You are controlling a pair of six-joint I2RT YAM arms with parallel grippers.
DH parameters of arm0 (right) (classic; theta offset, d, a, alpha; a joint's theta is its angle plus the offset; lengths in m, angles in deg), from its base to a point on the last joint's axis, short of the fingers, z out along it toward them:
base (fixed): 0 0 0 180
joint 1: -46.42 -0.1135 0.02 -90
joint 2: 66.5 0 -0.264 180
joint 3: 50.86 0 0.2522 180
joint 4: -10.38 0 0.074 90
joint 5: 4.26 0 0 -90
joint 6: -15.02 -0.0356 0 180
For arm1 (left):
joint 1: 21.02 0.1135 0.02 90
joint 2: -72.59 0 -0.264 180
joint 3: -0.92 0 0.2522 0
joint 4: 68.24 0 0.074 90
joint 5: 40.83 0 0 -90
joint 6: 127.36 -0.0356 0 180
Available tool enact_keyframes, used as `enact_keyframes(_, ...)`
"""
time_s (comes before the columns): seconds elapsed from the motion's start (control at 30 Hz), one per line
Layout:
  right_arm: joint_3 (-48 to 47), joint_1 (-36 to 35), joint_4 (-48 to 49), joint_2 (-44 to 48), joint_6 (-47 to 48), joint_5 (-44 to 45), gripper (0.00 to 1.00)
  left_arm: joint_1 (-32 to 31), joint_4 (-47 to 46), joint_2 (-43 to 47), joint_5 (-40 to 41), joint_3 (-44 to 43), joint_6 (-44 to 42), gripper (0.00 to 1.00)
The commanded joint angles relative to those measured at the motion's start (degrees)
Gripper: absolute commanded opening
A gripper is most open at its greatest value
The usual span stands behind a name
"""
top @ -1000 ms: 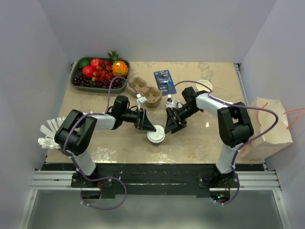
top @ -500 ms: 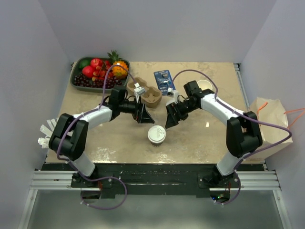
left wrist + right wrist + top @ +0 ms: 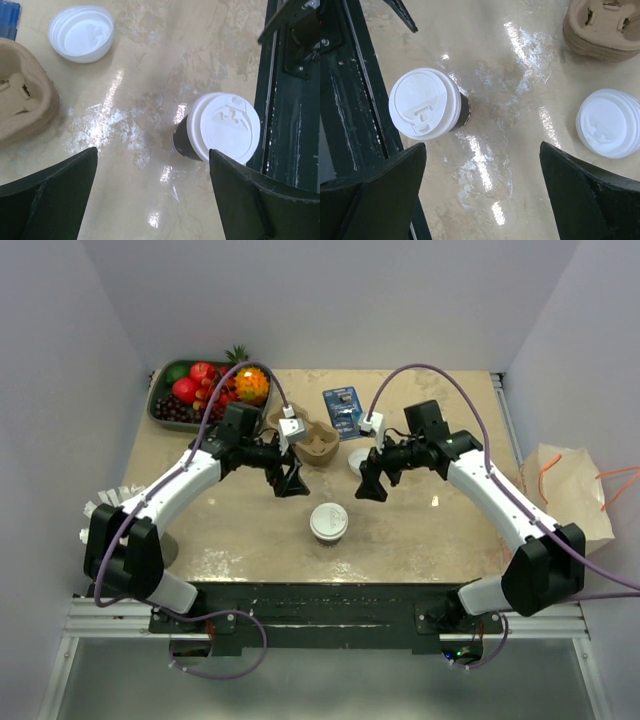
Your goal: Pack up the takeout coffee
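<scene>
CHANGE: both arms have drawn back toward the far side, off the takeout coffee (image 3: 328, 523) | LEFT: left end effector (image 3: 290, 480) released, jaws spread, empty | RIGHT: right end effector (image 3: 372, 485) released, jaws spread, empty | OBJECT: takeout coffee upright, lidded, on the surface (image 3: 430, 530), near-centre, apart from both end effectors | REF: cup carrier (image 3: 310, 437) beyond it, far side.

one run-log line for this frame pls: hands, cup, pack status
left hand: open, empty | right hand: open, empty | coffee cup: lidded, upright on table, unheld | carrier: cup not in it

Fruit tray (image 3: 155, 406), cup carrier (image 3: 21, 96), spare lids (image 3: 81, 33)
</scene>
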Motion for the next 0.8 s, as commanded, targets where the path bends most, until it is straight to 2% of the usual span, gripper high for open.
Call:
enact_keyframes(0.0, -1.7, -2.7, -2.2, -0.6, 5.5, 2.1, 0.99, 0.3, 4.5, 5.1, 1.3, 5.6, -3.8, 0.95)
enact_keyframes(0.2, -6.2, -5.4, -8.1, -5.2, 9.5, 6.3, 0.99, 0.3, -12.7, 11.1, -0.7, 18.9, 9.7, 0.96)
enact_keyframes(0.23, -7.1, -5.5, -9.1, -5.9, 9.4, 6.2, 0.99, 0.1, -16.9, 11.1, -1.8, 19.8, 13.7, 0.96)
enact_keyframes(0.37, -9.4, -8.4, -8.9, -9.8, 9.3, 7.3, 0.99, -0.3, -25.9, 10.4, -2.5, 23.2, 20.2, 0.96)
enact_keyframes(0.5, -11.5, -10.5, -9.7, -11.9, 11.4, 10.1, 0.99, -0.2, -26.0, 10.1, -0.6, 22.5, 19.9, 0.96)
enact_keyframes(0.57, -10.9, -10.7, -11.3, -11.5, 15.6, 12.1, 0.99, 0.0, -22.5, 10.0, 0.3, 21.2, 17.8, 0.96)
enact_keyframes(0.67, -6.8, -10.9, -8.1, -8.1, 20.2, 13.1, 0.99, 0.7, -17.6, 10.3, 1.9, 18.3, 14.5, 0.95)
enact_keyframes(0.77, -2.5, -12.6, -6.0, -5.9, 26.5, 14.5, 0.99, 2.5, -13.6, 10.6, 6.9, 16.1, 13.6, 0.95)
